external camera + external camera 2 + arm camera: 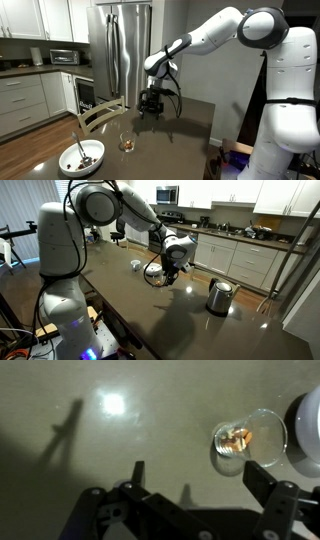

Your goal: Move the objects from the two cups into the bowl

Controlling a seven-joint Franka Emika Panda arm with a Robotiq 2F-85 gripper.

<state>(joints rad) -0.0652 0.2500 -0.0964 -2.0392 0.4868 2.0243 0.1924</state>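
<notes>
A wide white bowl (82,155) with a thin metal utensil in it sits on the dark table near its long edge. Beside it stands a short clear glass cup (127,145) (247,440), and the wrist view shows small brown-orange bits (237,440) on its bottom. My gripper (152,103) (167,277) (200,485) hangs open above the table with nothing between its fingers. The glass cup lies ahead of the right finger (262,485). A white rounded thing (306,425) is cut off at the wrist view's right edge; I cannot tell whether it is the bowl or the whitish cup.
A steel kettle (220,296) with a black handle stands on the table away from the gripper. A small white vessel (136,265) sits beyond the gripper. A wooden chair (100,115) is pushed up to the table's far side. Kitchen counters and a fridge (120,45) stand behind.
</notes>
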